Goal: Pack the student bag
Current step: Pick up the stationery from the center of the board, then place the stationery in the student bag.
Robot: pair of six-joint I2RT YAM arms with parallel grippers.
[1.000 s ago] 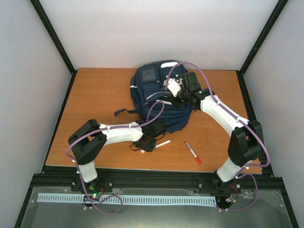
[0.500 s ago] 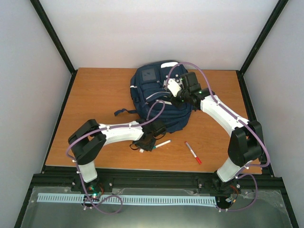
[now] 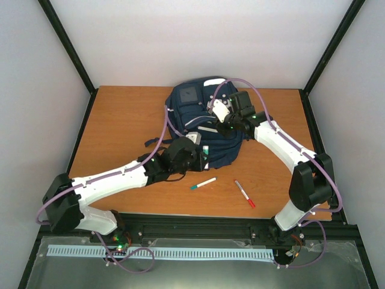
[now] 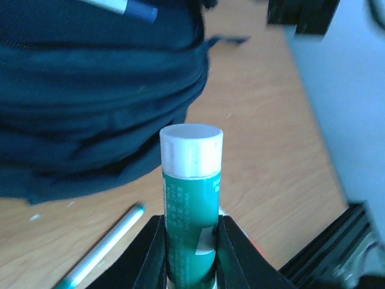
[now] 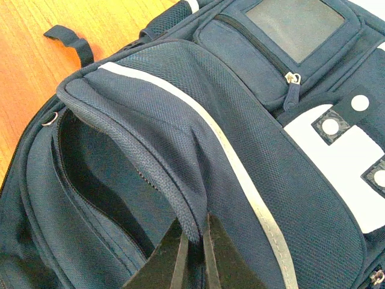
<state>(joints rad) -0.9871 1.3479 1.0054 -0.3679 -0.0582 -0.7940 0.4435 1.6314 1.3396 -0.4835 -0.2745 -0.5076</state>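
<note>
Glue stick (image 4: 191,205) nearer student bag (image 3: 187,109)

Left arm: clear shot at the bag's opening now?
Likely yes: right end effector pinches the flap up, opening gapes; left end effector, holding a glue stick, sits beside the student bag, nothing between.

Left pincer (image 4: 191,260) carried glue stick (image 4: 191,192) toward bag (image 3: 185,115)
</note>
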